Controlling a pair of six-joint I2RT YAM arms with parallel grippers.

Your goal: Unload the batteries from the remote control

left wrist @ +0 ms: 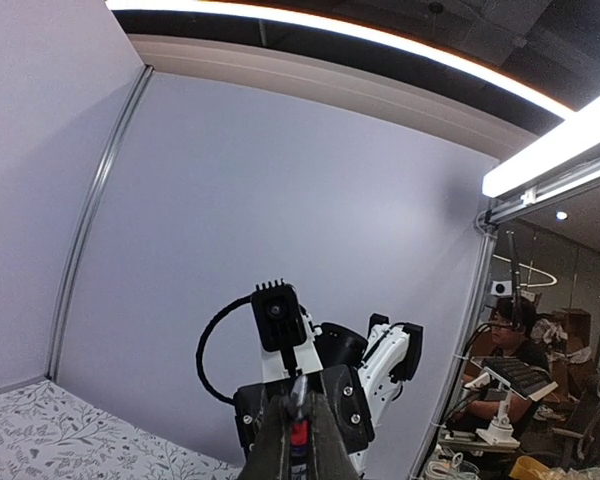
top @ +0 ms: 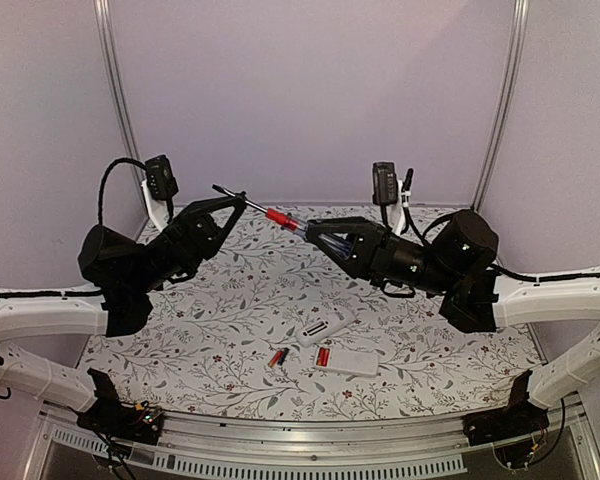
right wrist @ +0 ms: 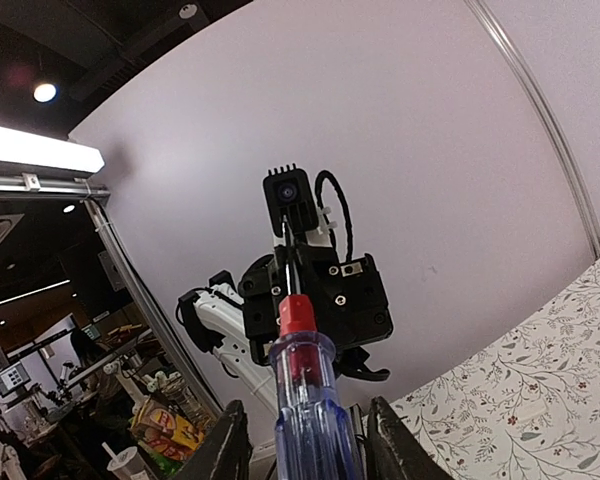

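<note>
Item: screwdriver (top: pixel 280 218). It has a slender bright metal shaft, a red collar and a clear blue plastic handle. It is carried in the air between the two arms, well above the table (top: pixel 230 300), with the shaft slanting up toward the left. Left gripper (top: pixel 232 202): dark fingers drawn nearly together and clamped on the bare shaft near its tip. Right gripper (top: pixel 312 231): fingers stand either side of the handle, which runs back between them. The right wrist view shows a sliver of background on each side of the handle, so whether they press on it cannot be told. Judged a hand-over or re-grip of the tool; with cells lying out on the table, it seems not needed at the remote. Item: remote control (top: pixel 325 327), a slim white oblong of smooth hard plastic, lying flat and askew near the front middle of the table. Its recess is too small to read, so whether any cell remains inside cannot be told. Item: batteries (top: pixel 277 357), tiny red cylinders with dark ends, smooth and apt to roll. Two lie together just left of the remote's near end, apart from it. A third lies at the left edge of the plate (top: pixel 352 363), a flat white rectangle, probably the cover, just in front of the remote. Judged: unloading largely done. Table surface: pale and matte, printed with grey leafy sprigs and small red flowers.
</note>
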